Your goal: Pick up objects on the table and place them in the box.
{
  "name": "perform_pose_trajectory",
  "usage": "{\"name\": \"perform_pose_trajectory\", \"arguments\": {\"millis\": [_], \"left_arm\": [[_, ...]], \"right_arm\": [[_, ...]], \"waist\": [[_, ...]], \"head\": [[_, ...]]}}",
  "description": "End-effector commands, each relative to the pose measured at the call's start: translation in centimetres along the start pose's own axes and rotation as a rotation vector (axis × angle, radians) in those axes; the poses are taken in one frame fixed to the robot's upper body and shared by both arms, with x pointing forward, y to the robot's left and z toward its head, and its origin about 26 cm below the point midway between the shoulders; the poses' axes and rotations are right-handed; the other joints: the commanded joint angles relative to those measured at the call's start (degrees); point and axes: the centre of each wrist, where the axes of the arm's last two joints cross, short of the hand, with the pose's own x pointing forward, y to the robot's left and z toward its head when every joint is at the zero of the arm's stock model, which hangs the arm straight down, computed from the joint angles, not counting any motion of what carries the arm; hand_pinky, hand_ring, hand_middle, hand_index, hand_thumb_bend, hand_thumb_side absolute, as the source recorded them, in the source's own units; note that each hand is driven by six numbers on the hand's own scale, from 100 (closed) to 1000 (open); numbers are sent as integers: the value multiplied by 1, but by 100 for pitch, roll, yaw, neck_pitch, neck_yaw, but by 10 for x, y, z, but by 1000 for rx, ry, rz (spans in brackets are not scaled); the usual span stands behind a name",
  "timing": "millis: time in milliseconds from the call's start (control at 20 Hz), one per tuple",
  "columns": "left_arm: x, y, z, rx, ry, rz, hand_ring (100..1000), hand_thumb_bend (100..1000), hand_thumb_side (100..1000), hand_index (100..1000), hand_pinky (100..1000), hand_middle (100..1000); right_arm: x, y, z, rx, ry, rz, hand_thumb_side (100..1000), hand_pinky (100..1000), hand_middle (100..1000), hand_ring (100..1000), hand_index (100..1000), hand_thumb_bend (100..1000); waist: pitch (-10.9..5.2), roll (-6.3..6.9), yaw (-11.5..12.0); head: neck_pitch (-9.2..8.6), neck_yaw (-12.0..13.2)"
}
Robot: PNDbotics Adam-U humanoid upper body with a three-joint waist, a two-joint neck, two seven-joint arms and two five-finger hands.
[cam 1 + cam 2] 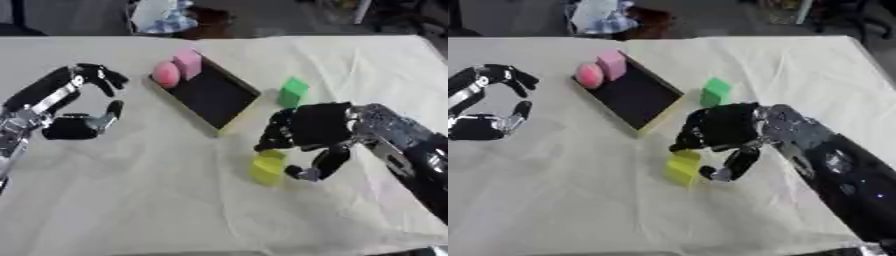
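Observation:
A shallow black box with a wooden rim lies askew at the table's middle. At its far end sit a pink ball and a pink block. A green block stands on the cloth just right of the box. A yellow block rests on the cloth in front of the box. My right hand hovers over the yellow block, open, with its fingers bent down at the block's far side and the thumb close to its right side. My left hand is open and holds nothing, left of the box.
A cream cloth covers the whole table, wrinkled in places. Beyond the far edge lie some cloth and dark clutter. The near part of the table shows only cloth.

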Motion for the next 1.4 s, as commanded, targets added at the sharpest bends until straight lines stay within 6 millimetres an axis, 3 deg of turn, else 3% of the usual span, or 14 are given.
{"name": "perform_pose_trajectory", "arguments": {"millis": [50, 400, 950, 1400], "left_arm": [[2, 9, 0, 10, -7, -18, 646, 100, 404, 831, 793, 671], [2, 8, 0, 9, -7, -18, 642, 100, 404, 831, 794, 671], [2, 9, 0, 11, -9, -17, 641, 100, 404, 831, 794, 671], [4, 9, -2, 12, -17, -16, 641, 100, 404, 831, 794, 671]], "right_arm": [[-4, -12, 6, 24, -43, 47, 563, 880, 841, 861, 1000, 100], [-3, -15, 7, 21, -51, 48, 564, 888, 880, 879, 1000, 100], [1, -23, 4, -23, -73, 62, 454, 883, 848, 864, 1000, 100], [6, -6, 2, -59, -82, 1, 388, 886, 841, 876, 1000, 100]], "waist": [[-171, -81, 1], [-172, -83, 0], [-162, -68, 2], [-135, -24, 2]], "head": [[-14, -14], [-14, -11], [-14, -19], [-14, -81]]}}
